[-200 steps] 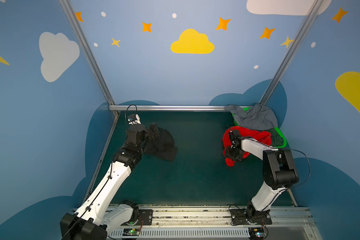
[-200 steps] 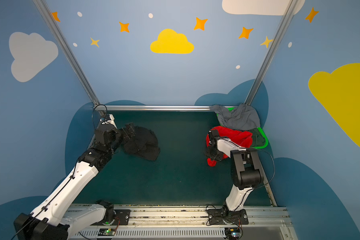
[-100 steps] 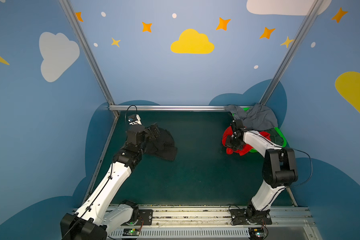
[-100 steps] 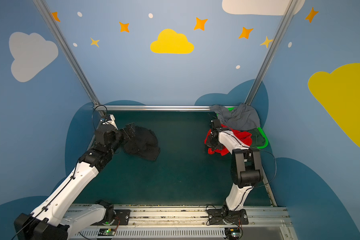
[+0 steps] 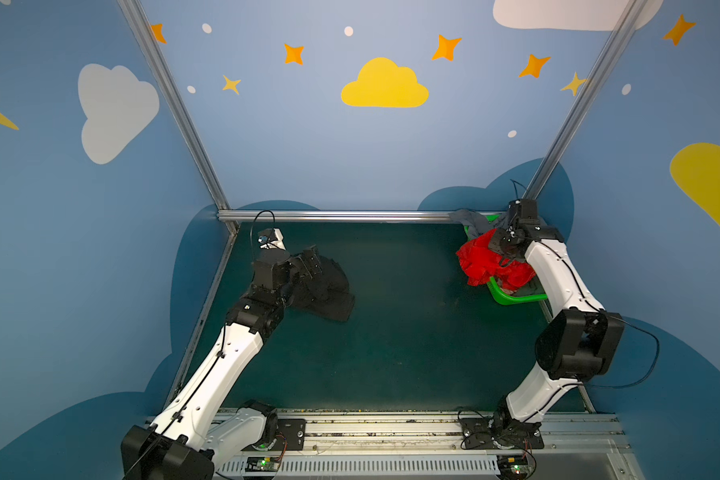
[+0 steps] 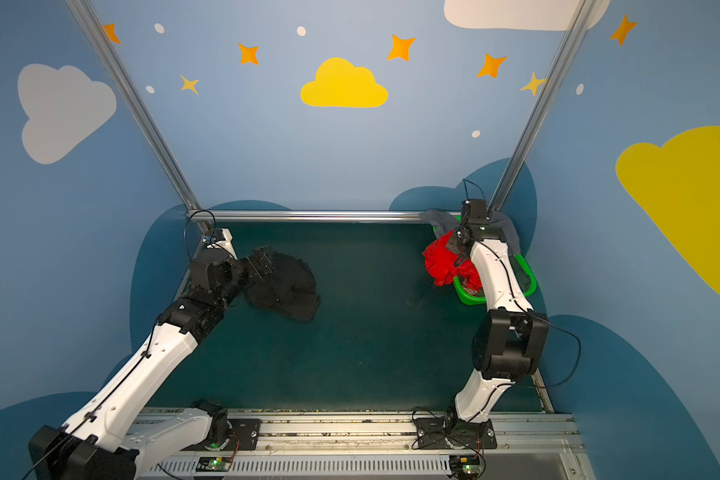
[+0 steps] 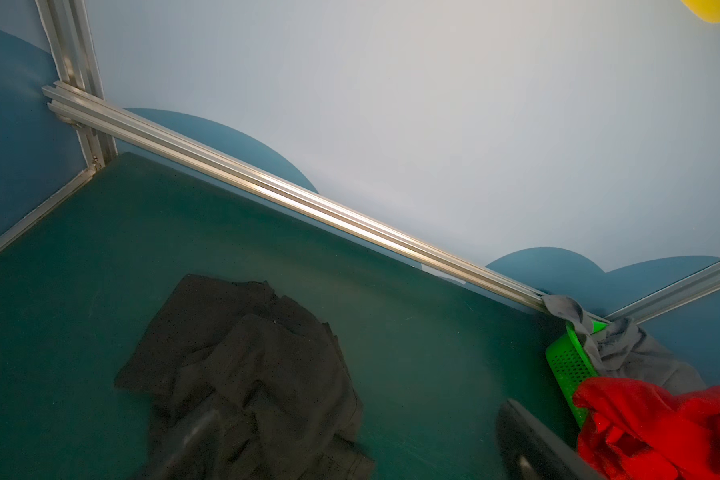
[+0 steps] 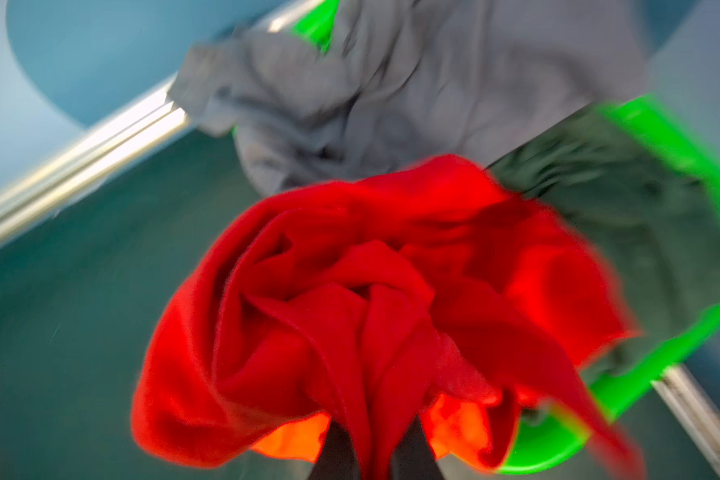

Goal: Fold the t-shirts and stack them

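A crumpled black t-shirt (image 5: 325,286) (image 6: 287,286) (image 7: 246,365) lies on the green mat at the left. My left gripper (image 5: 310,264) (image 6: 262,259) (image 7: 360,449) hovers over its near edge, open and empty. My right gripper (image 5: 503,246) (image 6: 460,245) (image 8: 377,457) is shut on a bunch of the red t-shirt (image 5: 481,259) (image 6: 441,259) (image 8: 350,291), which hangs from it over the rim of the green basket (image 5: 512,296) (image 8: 682,141). A grey t-shirt (image 5: 472,220) (image 8: 412,91) drapes over the basket's far end. A dark green t-shirt (image 8: 620,199) lies inside.
The basket sits in the far right corner against the aluminium rail (image 5: 341,215) and the corner post (image 5: 558,141). Blue walls close in the mat (image 5: 412,332) on three sides. The arm bases stand on the front rail (image 5: 371,432).
My right gripper has shut on the red t-shirt and lifted it up and back toward the far right corner. The left arm and the black t-shirt have stayed put.
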Controlling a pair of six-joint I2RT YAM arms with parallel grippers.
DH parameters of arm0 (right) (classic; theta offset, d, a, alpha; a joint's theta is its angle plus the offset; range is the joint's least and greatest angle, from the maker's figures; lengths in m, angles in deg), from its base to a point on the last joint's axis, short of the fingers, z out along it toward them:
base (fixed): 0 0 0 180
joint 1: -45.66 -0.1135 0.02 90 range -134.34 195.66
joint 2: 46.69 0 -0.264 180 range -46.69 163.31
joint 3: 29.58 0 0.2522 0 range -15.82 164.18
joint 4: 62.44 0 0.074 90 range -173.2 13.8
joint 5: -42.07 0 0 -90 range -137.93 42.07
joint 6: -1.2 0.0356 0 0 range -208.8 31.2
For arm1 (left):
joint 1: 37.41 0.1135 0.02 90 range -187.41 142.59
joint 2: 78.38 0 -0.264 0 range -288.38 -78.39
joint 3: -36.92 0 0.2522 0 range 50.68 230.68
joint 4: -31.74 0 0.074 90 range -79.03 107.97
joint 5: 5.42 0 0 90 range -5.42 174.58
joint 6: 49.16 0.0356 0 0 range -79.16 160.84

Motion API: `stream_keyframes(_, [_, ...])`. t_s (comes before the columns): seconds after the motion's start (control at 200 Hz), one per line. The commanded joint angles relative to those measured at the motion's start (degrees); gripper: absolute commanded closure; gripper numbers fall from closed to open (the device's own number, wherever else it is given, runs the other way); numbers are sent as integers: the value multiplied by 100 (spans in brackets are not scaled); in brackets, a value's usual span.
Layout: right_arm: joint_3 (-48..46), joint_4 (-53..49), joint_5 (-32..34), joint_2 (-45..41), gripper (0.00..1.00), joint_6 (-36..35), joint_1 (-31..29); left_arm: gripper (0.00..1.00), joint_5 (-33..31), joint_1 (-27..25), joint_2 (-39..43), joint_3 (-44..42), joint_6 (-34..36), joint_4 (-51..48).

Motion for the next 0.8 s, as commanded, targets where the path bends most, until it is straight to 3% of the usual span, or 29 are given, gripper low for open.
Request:
stream_keyframes(0.0, [318, -69, 1021, -143, 100, -87, 211, 0, 32, -3, -16, 3, 34, 54])
stream_keyframes(0.13, [462, -92, 1590, -5, 100, 72, 528, 0, 74, -7, -20, 4, 55, 49])
stream_keyframes(0.33, [719, -571, 1062, 793, 100, 330, 792, 0, 171, 4, -71, 65, 112, -20])
stream_keyframes(0.37, [676, -570, 884, 898, 76, 345, 822, 0, 179, 0, -74, 79, 113, -42])
stream_keyframes(0.425, [618, -539, 526, 969, 24, 326, 859, 0, 219, 2, -86, 99, 132, -81])
stream_keyframes(0.456, [592, -524, 380, 968, 15, 332, 863, 0, 246, -5, -88, 119, 143, -112])
stream_keyframes(0.581, [397, -241, 187, 634, 3, -80, 637, 0, 296, -10, -116, 192, 151, -245])
stream_keyframes(0.791, [154, -282, 383, -75, 2, -320, -112, 0, 208, -12, -258, 140, -129, -380])
